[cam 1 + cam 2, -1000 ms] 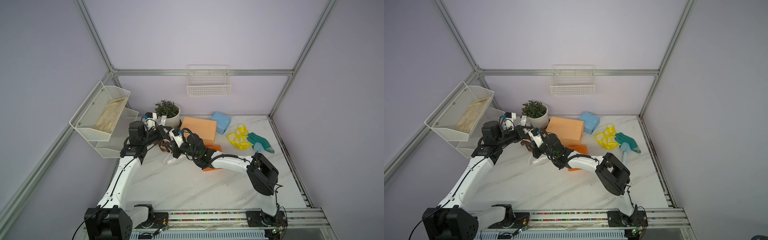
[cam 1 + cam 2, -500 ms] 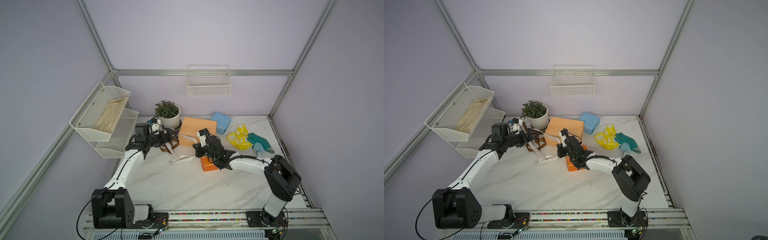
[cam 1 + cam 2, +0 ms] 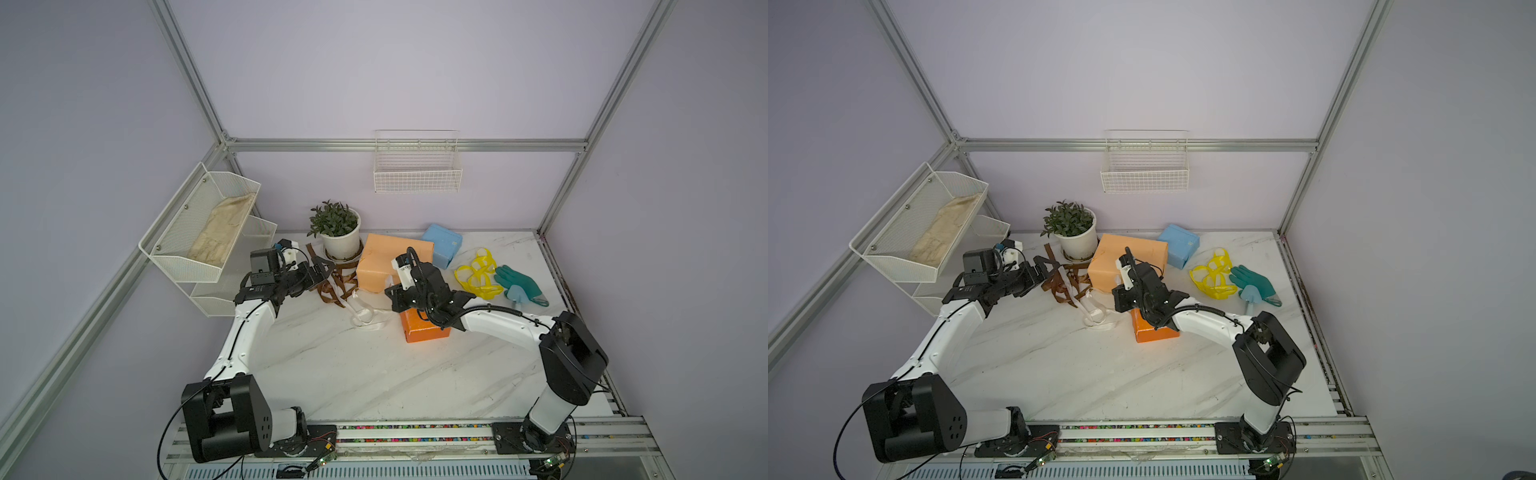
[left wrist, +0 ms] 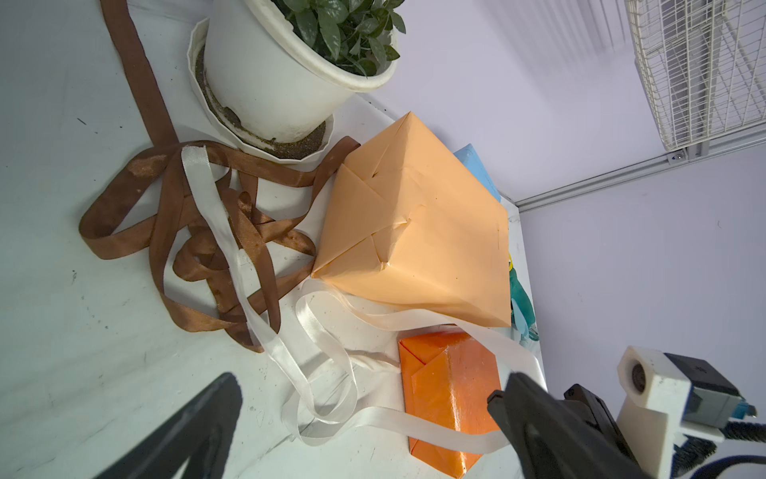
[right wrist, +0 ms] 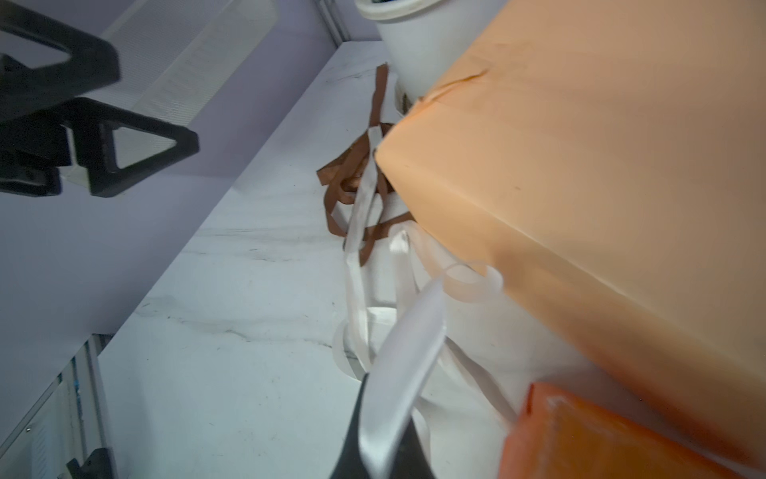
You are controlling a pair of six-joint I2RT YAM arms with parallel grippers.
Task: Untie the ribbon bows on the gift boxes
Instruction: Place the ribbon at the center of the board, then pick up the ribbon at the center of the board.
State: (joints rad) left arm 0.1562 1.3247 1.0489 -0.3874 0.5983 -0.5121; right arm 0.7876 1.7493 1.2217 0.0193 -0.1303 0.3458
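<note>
Right gripper (image 5: 385,439) pinching white ribbon (image 4: 323,344), jaws pressed together on strand, hovering at far-left edge of bright orange box (image 3: 424,330). White ribbon untied, looping loose on table (image 3: 332,374) left of that box, one end draped over dark brown ribbon (image 3: 332,286). My left gripper (image 3: 323,271) spread wide above brown tangle, near plant pot (image 3: 341,245). Peach box (image 3: 386,262) just right of tangle. Yellow ribbon (image 3: 476,274) loose further right, between light blue box (image 3: 442,243) and teal glove (image 3: 517,280).

No legible text, label, brand or number anywhere.
</note>
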